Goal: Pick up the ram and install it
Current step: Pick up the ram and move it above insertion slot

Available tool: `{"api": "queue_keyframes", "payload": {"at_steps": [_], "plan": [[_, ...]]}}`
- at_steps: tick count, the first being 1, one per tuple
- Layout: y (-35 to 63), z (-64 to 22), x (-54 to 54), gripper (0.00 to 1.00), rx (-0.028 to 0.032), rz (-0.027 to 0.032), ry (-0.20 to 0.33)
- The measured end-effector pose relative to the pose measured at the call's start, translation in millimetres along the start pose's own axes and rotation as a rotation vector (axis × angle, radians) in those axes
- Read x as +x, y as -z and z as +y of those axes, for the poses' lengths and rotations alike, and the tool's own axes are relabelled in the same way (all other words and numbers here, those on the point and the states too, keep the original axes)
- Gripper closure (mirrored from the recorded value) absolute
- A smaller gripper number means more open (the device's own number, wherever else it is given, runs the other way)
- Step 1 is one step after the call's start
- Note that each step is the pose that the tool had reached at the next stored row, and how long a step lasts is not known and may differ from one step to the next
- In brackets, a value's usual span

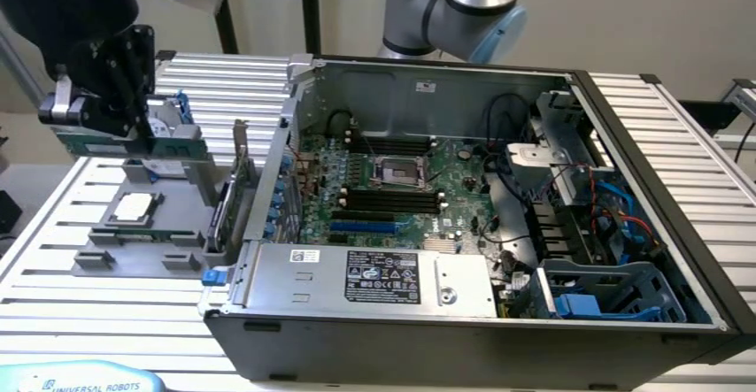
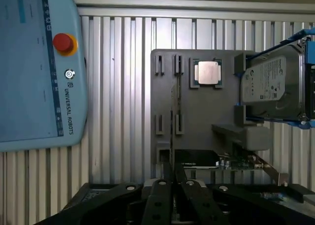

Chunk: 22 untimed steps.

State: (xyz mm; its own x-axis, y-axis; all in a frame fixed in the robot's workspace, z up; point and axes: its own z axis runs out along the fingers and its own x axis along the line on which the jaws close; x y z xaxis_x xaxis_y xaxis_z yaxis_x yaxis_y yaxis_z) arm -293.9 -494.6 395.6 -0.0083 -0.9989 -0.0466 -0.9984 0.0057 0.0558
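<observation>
Half done: ram picked, not yet seated

The claw [image 1: 116, 119] was clamped on the ram [image 1: 104, 142], holding it outside the computer case [image 1: 354, 330], to the exterior view's left of it, above a gray tray [image 1: 142, 246]. Inside the case the black slots [image 1: 390, 199] looked unfilled, so installing was left to do.

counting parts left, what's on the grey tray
On the tray: a processor, a hard drive, a green card and another ram stick. The hand covers one tray edge, so that part can't be seen.
</observation>
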Motion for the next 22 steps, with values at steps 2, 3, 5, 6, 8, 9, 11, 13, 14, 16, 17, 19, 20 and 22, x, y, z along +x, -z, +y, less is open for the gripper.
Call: {"api": "queue_keyframes", "payload": {"at_steps": [2,3,5,6,8,9,11,13,14,16,17,19,20,22], "plan": [[5.7,-8.9,-0.4,0.87,0.0001,-0.0002,0.0],[7.3,-13.1,-0.5,0.87,0.0001,-0.0002,0.0],[8.8,-22.2,-0.7,0.87,0.0,-0.0004,0.0],[9.3,-26.6,-0.8,0.87,0.0,-0.0006,0.0],[10.4,-36.0,-0.8,0.87,0.0001,-0.0014,0.0],[10.9,-40.5,-0.9,0.87,0.0,-0.0018,0.0],[11.6,-49.4,-1.0,0.87,-0.0001,-0.0025,0.0],[12.0,-58.5,-1.1,0.87,0.0,-0.0037,0.0],[12.3,-62.9,-1.2,0.87,0.0,-0.0044,0.0],[12.8,-72.3,-1.3,0.87,0.0,-0.0064,0.0],[13.1,-76.8,-1.4,0.87,0.0,-0.0073,0.0],[13.5,-85.8,-1.5,0.87,0.0,-0.0093,0.001],[13.8,-90.2,-1.6,0.87,-0.0001,-0.0102,0.001],[14.3,-99.2,-1.8,0.87,-0.0001,-0.012,0.001]]}}
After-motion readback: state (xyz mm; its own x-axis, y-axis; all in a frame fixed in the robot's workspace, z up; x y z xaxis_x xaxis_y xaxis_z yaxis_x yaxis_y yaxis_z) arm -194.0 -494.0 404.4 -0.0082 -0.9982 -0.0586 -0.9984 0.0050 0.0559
